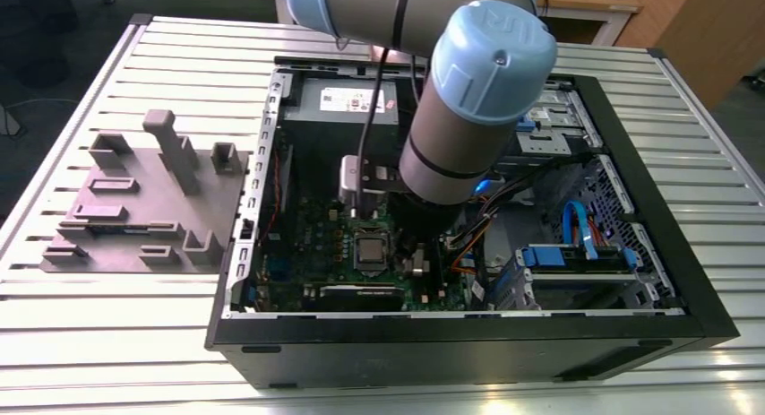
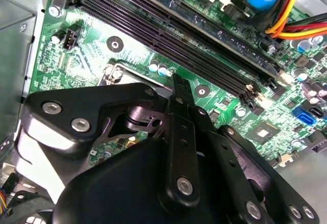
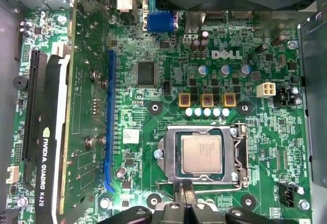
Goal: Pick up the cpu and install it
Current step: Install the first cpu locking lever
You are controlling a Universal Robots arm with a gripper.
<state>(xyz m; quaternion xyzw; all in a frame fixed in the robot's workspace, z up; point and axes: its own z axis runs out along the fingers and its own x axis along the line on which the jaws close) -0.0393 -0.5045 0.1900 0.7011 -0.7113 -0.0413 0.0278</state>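
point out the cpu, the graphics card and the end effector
cpu [image 3: 201, 154], first wrist view, middle of its metal top
graphics card [image 3: 84, 106], first wrist view, its green board
end effector [image 3: 186, 189], first wrist view, between its fingertips

Cpu [image 3: 202, 154] in motherboard [image 3: 168, 50] socket; case [image 1: 478, 352] on table [image 1: 107, 316]; holder [image 1: 138, 204] beside case.

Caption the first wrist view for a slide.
CPU seated in its motherboard socket, claw just beside it.
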